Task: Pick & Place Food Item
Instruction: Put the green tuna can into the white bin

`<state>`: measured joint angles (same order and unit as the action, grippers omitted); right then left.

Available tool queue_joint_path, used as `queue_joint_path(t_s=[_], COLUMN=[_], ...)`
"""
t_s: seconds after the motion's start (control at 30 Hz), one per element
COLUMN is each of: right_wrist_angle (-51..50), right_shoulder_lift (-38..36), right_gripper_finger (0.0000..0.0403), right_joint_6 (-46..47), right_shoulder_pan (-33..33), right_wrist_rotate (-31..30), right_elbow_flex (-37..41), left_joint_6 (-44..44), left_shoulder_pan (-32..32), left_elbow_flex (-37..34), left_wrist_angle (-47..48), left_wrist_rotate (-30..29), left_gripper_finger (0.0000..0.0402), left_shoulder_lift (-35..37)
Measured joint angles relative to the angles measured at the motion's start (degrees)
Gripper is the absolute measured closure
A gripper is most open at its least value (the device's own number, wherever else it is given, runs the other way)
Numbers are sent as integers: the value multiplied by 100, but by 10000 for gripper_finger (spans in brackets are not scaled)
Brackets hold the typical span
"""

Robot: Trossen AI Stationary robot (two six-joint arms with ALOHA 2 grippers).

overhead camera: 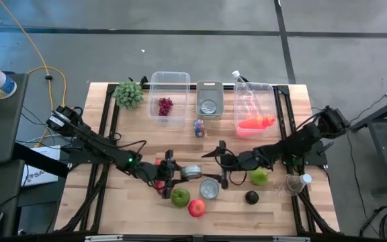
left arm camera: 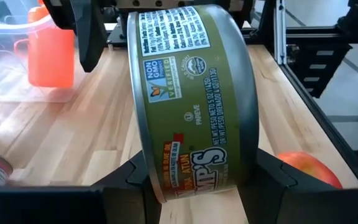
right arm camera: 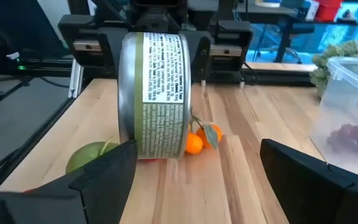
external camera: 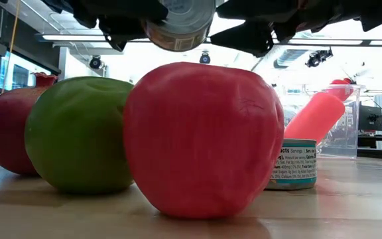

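Observation:
An olive-green tin can (left arm camera: 191,106) hangs in the air over the table's near middle, with my left gripper (overhead camera: 180,173) shut on it. In the low view the can (external camera: 178,23) is above a red apple (external camera: 201,139) and a green apple (external camera: 78,133). My right gripper (overhead camera: 222,166) stands open just to the right of the can, facing it. The can (right arm camera: 154,93) is a short way beyond the right gripper's fingers, and nothing lies between them. A second can (overhead camera: 209,189) stands on its flat end on the table. My left gripper pinches the can between its two fingers, one on each flat end (left arm camera: 248,149). The fingers (left arm camera: 129,180) come nearly level from the table's left. The can stands on edge, its label wall facing up, lifted clear of the table.
At the far edge stand a clear bin with grapes (overhead camera: 168,101), a grey bin with a can (overhead camera: 209,101) and a clear bin with orange items (overhead camera: 254,111). A plant (overhead camera: 129,94) is at the far left. A green fruit (overhead camera: 259,177) and a dark one (overhead camera: 251,197) lie under the right arm.

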<state>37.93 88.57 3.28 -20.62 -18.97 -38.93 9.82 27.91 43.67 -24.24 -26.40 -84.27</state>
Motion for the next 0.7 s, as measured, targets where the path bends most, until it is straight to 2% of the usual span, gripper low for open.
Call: queue_joint_path(t_s=[0.3, 0.5, 0.7], right_wrist_angle=[941, 1050, 1077], right_shoulder_lift=[465, 466, 466], right_gripper_finger=[73, 73, 73], right_joint_6=[-283, -362, -360], right_shoulder_pan=[41, 48, 59], right_wrist_rotate=[379, 463, 816], right_elbow_flex=[14, 14, 14], left_joint_6=[-103, -103, -144], left_shoulder_pan=[13, 16, 16], left_elbow_flex=[-8, -8, -5], left_wrist_angle=[-2, -45, -56], left_wrist_rotate=[83, 58, 103], left_gripper_finger=[250, 250, 250], left_shoulder_lift=[7, 9, 9])
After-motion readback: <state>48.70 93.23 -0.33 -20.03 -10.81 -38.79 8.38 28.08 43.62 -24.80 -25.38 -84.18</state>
